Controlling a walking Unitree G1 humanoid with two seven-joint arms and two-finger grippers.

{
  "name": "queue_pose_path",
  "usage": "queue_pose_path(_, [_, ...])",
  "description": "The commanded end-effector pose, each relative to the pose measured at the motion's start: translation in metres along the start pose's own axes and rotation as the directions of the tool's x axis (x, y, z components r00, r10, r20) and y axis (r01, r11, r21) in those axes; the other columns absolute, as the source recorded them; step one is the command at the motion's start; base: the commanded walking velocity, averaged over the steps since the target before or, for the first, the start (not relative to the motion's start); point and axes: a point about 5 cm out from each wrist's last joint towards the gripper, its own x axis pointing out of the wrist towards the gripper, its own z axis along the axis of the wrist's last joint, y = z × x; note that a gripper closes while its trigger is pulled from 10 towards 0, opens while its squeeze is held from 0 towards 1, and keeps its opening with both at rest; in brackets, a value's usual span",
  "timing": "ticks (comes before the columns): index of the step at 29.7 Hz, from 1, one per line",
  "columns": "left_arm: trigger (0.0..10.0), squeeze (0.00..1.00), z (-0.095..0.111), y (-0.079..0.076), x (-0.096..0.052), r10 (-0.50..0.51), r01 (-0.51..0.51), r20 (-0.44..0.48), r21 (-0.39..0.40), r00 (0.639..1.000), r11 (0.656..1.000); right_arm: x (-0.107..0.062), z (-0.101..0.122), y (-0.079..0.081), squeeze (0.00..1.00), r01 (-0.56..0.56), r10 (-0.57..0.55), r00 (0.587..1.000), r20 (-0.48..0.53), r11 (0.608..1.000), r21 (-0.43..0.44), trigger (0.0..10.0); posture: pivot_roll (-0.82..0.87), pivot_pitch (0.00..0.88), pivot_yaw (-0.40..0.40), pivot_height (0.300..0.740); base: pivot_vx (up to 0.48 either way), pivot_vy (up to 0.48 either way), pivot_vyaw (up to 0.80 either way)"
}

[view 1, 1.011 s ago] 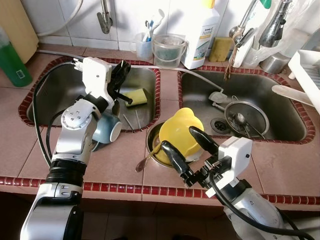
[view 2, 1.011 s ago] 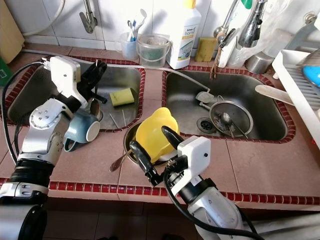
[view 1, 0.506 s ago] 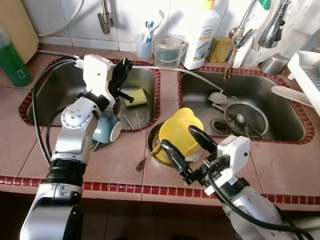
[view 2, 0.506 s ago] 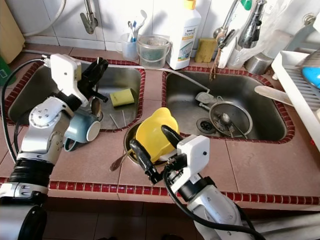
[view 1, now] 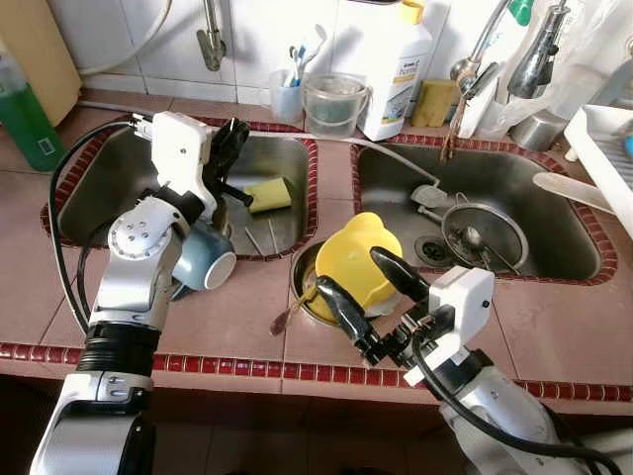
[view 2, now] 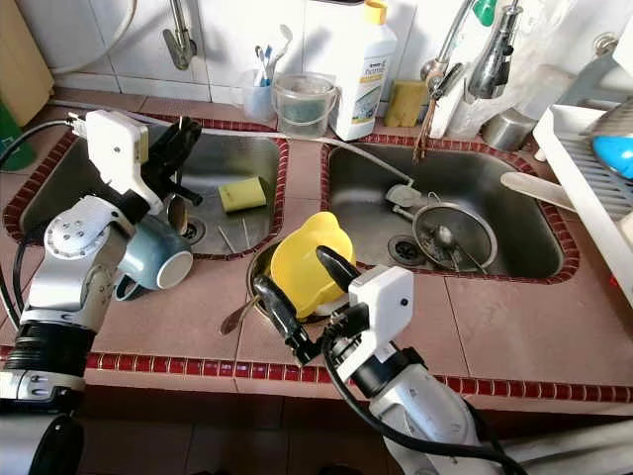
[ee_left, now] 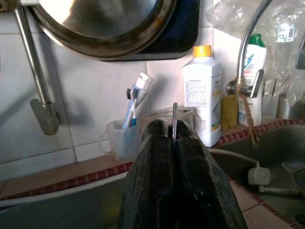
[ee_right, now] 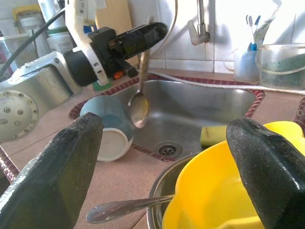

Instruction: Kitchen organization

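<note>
My left gripper (view 1: 231, 139) hangs over the left sink (view 1: 119, 178), shut on the thin handle of a metal spoon (ee_right: 138, 98) whose bowl hangs downward. A blue mug (view 1: 205, 264) lies on its side on the counter at the sink's front edge, just under that arm. A yellow plastic bowl (view 1: 358, 252) sits tilted in a steel bowl (view 1: 299, 282) on the tiled divider, with a second spoon (view 1: 288, 317) sticking out. My right gripper (view 1: 349, 273) is open, its fingers either side of the yellow bowl's near rim.
A yellow sponge (view 1: 268, 193) and thin utensils (view 1: 259, 240) lie in the left sink. The right sink (view 1: 554, 237) holds a strainer lid (view 1: 482, 231). A detergent bottle (view 1: 396, 64), clear cups (view 1: 332, 101), a green bottle (view 1: 22, 117) and a dish rack (view 1: 605, 143) line the back and sides.
The camera has shifted a little. My left gripper with the spoon has drifted slightly left over the sink. The right gripper stays open at the yellow bowl.
</note>
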Motion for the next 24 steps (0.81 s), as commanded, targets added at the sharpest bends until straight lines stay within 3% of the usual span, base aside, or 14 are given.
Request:
queue_pose_path(1, [10.0, 0.00, 0.004, -0.006, 0.006, -0.031, 0.031, 0.006, 0.010, 0.999, 0.999, 0.000, -0.001, 0.000, 0.00, 0.005, -0.005, 1.000, 0.002, 1.000, 0.000, 10.0, -0.20, 0.125, -0.050, 0.740, 0.000, 0.000, 0.00])
queue_pose_path(14, [10.0, 0.00, -0.001, -0.030, 0.017, -0.107, 0.106, -0.005, -0.044, 0.994, 0.993, -0.004, 0.001, 0.001, 0.00, 0.047, -0.047, 0.999, 0.014, 0.999, -0.003, 10.0, -0.23, 0.131, -0.022, 0.740, 0.000, 0.000, 0.00])
queue_pose_path(24, [10.0, 0.00, -0.004, -0.031, 0.018, -0.156, 0.155, -0.034, -0.027, 0.987, 0.988, -0.012, -0.001, 0.004, 0.00, 0.091, -0.091, 0.996, 0.006, 0.996, 0.018, 10.0, -0.24, 0.147, -0.005, 0.740, 0.000, 0.000, 0.00])
